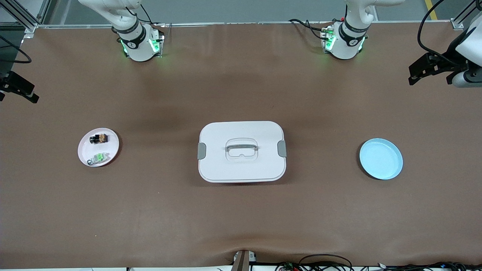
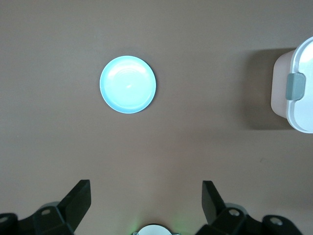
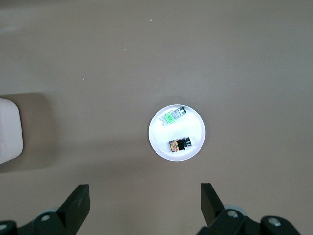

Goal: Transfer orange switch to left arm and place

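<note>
The orange switch (image 1: 98,138) lies on a small pink plate (image 1: 84,150) toward the right arm's end of the table; it also shows in the right wrist view (image 3: 179,144). The white box (image 1: 241,165) with grey clasps sits mid-table, between the two plates. My right gripper (image 3: 145,191) is open and empty, high above the table near the pink plate (image 3: 195,132); in the front view it shows at the edge (image 1: 18,96). My left gripper (image 2: 145,188) is open and empty, high above the table near the blue plate (image 2: 128,84); the front view shows it too (image 1: 429,75).
A green-and-silver component (image 1: 98,158) lies on the pink plate beside the switch, nearer the front camera. An empty blue plate (image 1: 381,159) sits toward the left arm's end. The box's edge shows in both wrist views (image 2: 303,112) (image 3: 10,132). Cables run along the table's front edge.
</note>
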